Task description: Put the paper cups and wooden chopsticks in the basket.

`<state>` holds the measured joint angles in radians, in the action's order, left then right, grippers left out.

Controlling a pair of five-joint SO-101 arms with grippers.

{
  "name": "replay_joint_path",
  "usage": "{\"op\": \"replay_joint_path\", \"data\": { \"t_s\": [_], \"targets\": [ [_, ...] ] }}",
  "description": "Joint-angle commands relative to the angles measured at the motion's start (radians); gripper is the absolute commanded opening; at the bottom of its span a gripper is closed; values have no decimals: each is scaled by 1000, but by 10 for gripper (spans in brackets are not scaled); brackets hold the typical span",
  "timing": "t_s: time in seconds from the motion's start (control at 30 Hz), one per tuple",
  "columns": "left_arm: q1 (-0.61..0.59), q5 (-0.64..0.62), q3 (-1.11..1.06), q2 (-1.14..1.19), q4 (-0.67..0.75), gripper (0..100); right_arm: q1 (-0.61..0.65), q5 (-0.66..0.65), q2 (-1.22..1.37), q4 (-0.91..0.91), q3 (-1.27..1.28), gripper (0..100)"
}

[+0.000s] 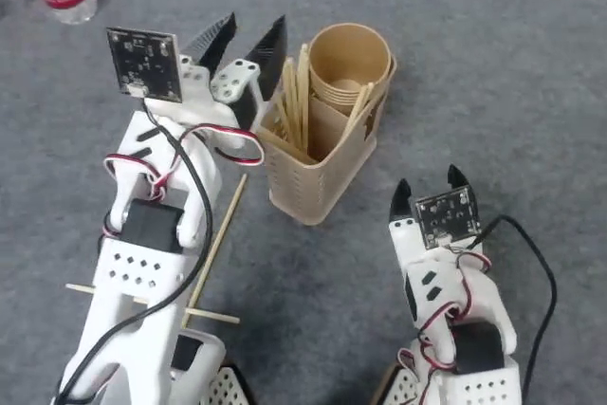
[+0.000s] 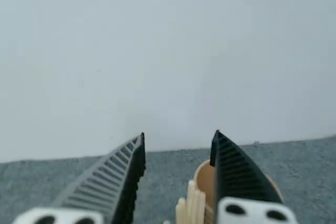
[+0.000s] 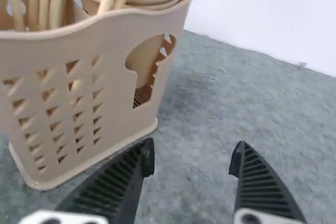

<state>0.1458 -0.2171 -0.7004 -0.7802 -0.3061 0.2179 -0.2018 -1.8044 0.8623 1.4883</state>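
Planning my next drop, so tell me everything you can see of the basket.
The basket is beige plastic by its look, tall with rounded corners, its walls pierced by rows of slanted slots and a handle cut-out near the rim. It stands upright on the grey carpet. Inside are stacked paper cups and wooden chopsticks standing on end. The open left gripper hangs beside its rim; the right gripper sits apart.
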Motion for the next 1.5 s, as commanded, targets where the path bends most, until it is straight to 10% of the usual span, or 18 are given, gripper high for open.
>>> {"op": "replay_joint_path", "data": {
  "t_s": [0.0,0.4,0.7,1.07,1.47],
  "targets": [
    [-74,2,51,-12,-141,194,8,-12,-8,-35,25,234],
    [-582,221,309,-41,-1100,194,5,-18,-8,-156,141,234],
    [-733,512,200,-41,-1432,195,4,-23,-7,-147,163,234],
    [-973,1912,-18,-43,-1422,195,4,-89,-7,-145,192,234],
    [-988,2102,-409,-43,-1135,196,-7,-89,-7,-114,192,234]
  ]
}}
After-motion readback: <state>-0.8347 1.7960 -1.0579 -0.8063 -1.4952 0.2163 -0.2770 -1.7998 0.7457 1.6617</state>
